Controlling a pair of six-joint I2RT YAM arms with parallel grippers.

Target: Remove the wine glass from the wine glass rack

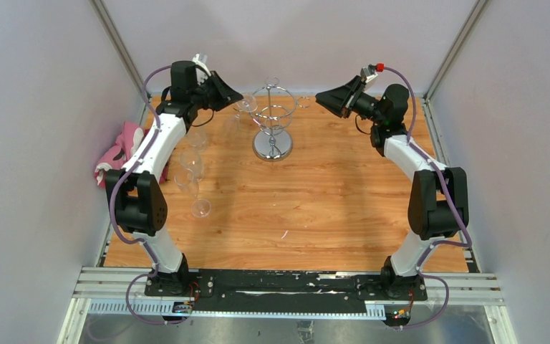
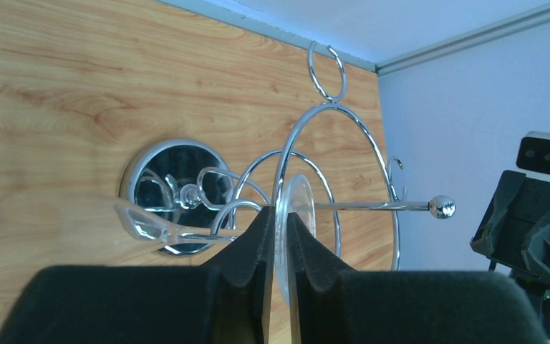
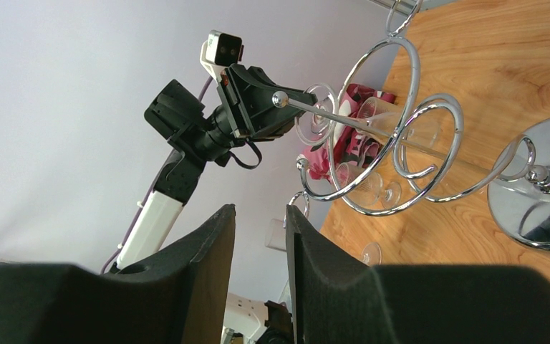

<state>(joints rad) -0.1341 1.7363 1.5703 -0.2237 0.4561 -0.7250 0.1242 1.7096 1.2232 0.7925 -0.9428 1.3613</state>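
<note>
The chrome wine glass rack (image 1: 273, 118) stands on its round disc base at the back middle of the wooden table. A clear wine glass (image 1: 244, 107) hangs on its left side. In the left wrist view my left gripper (image 2: 277, 215) is shut on the glass's round foot (image 2: 299, 204), which sits edge-on between the pads inside a rack ring (image 2: 333, 154); the stem and bowl (image 2: 143, 221) run off to the left. My right gripper (image 1: 324, 98) hovers to the right of the rack top, apart from it. In the right wrist view it (image 3: 260, 211) is open and empty.
Several loose wine glasses (image 1: 190, 163) stand or lie on the table's left side beside the left arm. A pink cloth (image 1: 120, 152) lies at the left edge. Grey walls close in the back and both sides.
</note>
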